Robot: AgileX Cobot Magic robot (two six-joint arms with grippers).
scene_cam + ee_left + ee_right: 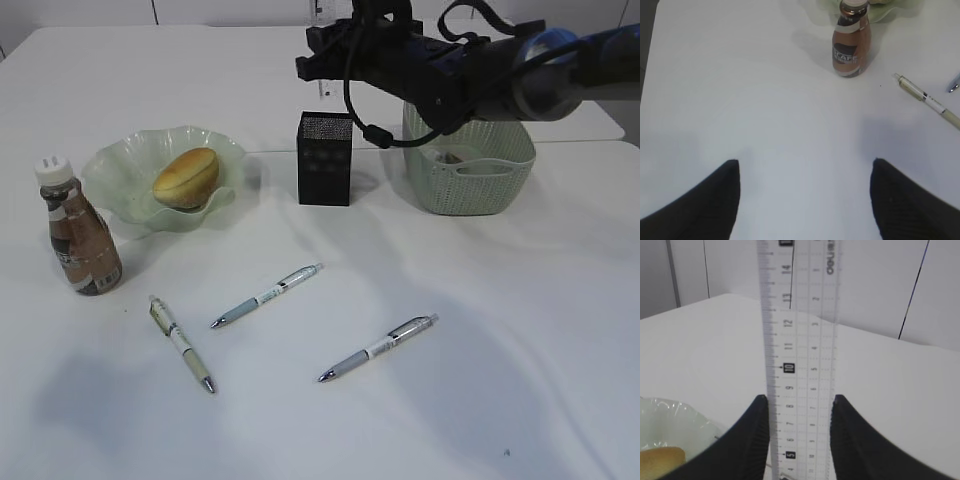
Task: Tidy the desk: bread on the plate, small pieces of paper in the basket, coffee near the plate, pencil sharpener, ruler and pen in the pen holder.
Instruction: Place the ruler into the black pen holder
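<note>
Clamped between the two black fingers (pixel 762 440) of the right gripper (pixel 799 440): the ruler (pixel 799 340), held by its long edges and standing up between them in the right wrist view, most likely so it can drop end-first into the narrow pen holder (pixel 325 160). Clear plastic, fine black scale down both edges, numbers readable straight through it. In the exterior view, right arm stretched over the desk (pixel 450 420) with its gripper just above the holder, at about 12 o'clock of it; ruler there only a thin pale sliver under the gripper. Lower end of the ruler probably not yet inside the mesh, though impossible to tell for sure. Left gripper (pixel 805 200) spread wide with nothing between its fingers, hanging over bare desk, apparently waiting. Bread (pixel 186 177) already in the plate (pixel 120 165); coffee (pixel 80 240) upright at about 8 o'clock of the plate, close by. Basket (pixel 470 180) at 3 o'clock of the holder, partly hidden behind the right arm. Three pens left lying flat toward 6 o'clock: one (pixel 182 343) near the coffee, one (pixel 266 295) in the middle, one (pixel 378 348) furthest right, all apart from each other
</note>
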